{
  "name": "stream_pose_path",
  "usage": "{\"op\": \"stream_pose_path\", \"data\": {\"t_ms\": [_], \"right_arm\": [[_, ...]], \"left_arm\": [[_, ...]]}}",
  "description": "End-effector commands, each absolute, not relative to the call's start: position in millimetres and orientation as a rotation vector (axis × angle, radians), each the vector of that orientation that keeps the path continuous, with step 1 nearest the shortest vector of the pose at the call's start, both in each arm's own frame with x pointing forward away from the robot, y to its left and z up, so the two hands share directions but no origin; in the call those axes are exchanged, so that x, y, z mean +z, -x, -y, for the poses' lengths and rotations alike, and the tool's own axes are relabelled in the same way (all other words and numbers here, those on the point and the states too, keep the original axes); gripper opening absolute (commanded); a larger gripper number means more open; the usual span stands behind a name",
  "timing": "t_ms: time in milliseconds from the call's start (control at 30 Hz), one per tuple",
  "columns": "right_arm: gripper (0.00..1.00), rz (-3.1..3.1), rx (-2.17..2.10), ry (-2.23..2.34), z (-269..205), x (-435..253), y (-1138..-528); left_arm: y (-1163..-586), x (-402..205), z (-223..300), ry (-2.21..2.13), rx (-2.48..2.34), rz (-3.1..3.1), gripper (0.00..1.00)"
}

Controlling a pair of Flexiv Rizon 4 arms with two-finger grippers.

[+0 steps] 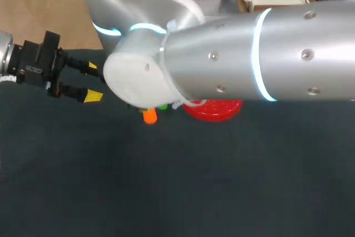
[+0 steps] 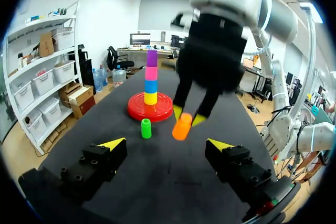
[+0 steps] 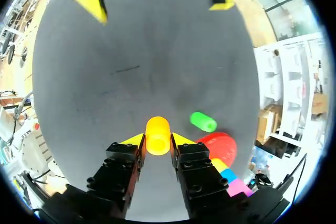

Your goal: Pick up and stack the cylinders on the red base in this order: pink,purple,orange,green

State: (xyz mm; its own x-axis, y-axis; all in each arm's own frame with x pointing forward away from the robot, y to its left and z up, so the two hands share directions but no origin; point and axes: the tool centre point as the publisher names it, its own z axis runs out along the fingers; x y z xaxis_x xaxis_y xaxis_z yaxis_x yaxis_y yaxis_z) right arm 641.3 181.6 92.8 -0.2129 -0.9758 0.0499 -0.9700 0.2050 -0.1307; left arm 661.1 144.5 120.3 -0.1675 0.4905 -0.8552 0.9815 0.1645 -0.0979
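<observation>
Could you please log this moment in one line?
right gripper shut on orange cylinder; purple cylinder tops stack; green cylinder on table; left gripper open

Open mat (image 2: 168, 182) ahead of the left tool (image 2: 166, 144) — beyond it, right tool (image 2: 188, 116), green cylinder (image 2: 146, 128), stacked red base (image 2: 137, 113).

Bench (image 1: 183, 192): dark top, filling the head view from 3 through 6 to 9 o'clock.
Covering: plain matte cloth.
</observation>
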Motion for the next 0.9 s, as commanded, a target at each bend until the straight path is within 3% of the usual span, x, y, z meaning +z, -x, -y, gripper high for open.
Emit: {"op": "stream_pose_path", "data": {"t_ms": [33, 300, 900], "right_arm": [[0.00, -2.355, -0.192, 1.934, -156, 150, -639], [0.00, -2.409, -0.175, 1.930, -106, 217, -673], [0.00, -2.515, -0.059, 1.848, -33, 254, -714]], "left_arm": [[-661, 120, -146, -1.405, -0.911, -1.753, 1.00], [-661, 120, -146, -1.405, -0.911, -1.753, 1.00], [-661, 120, -146, -1.405, -0.911, -1.753, 1.00]]}}
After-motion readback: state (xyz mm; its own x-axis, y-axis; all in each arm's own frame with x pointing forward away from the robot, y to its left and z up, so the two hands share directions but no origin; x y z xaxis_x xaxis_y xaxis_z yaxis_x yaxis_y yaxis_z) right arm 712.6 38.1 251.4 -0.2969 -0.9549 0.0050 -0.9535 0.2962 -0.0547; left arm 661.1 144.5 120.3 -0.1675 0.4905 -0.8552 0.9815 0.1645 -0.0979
